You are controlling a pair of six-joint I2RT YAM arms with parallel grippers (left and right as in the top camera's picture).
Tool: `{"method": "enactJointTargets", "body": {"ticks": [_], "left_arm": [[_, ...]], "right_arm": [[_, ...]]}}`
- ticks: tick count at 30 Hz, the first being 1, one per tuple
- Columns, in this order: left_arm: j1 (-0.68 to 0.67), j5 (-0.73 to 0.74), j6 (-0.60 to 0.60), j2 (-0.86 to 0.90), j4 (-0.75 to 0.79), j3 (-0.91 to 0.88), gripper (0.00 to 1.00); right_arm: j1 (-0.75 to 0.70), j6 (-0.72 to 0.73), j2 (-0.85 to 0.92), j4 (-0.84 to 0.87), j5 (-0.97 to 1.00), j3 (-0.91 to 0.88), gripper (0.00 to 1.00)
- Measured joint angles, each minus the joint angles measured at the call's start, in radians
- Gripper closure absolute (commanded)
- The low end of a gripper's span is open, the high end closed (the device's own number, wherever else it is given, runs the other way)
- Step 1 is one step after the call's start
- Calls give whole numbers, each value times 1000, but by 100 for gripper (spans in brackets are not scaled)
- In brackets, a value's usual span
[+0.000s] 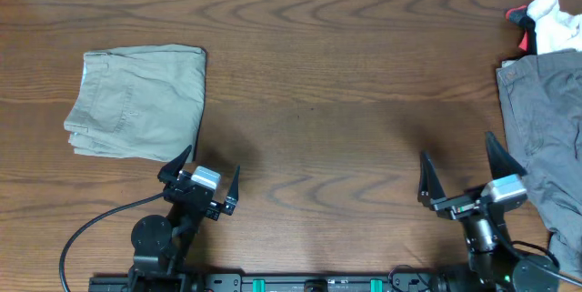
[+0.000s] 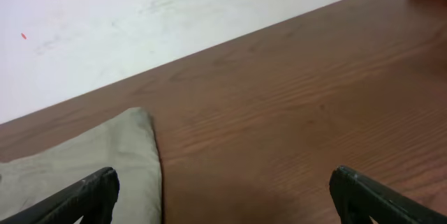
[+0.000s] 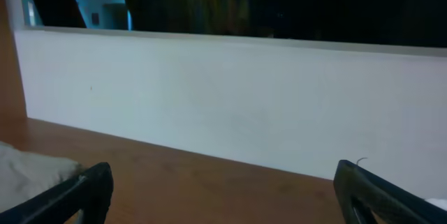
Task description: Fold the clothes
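Ahead of my left end effector (image 1: 213,159) the shorts (image 1: 136,101) lie folded. It and my right end effector (image 1: 456,145) stand spread, empty; I'd square loose edges gently.

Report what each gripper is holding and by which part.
Nothing. The left gripper and right gripper are both open and empty; the shorts lie free on the table.
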Motion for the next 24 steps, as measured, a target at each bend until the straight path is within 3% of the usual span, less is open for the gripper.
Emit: {"method": "enactJointTargets", "body": {"ticks": [24], "left_arm": [[0,0,0,0,0,0,2]], "right_arm": [[0,0,-3,81,0,-288,1]]}}
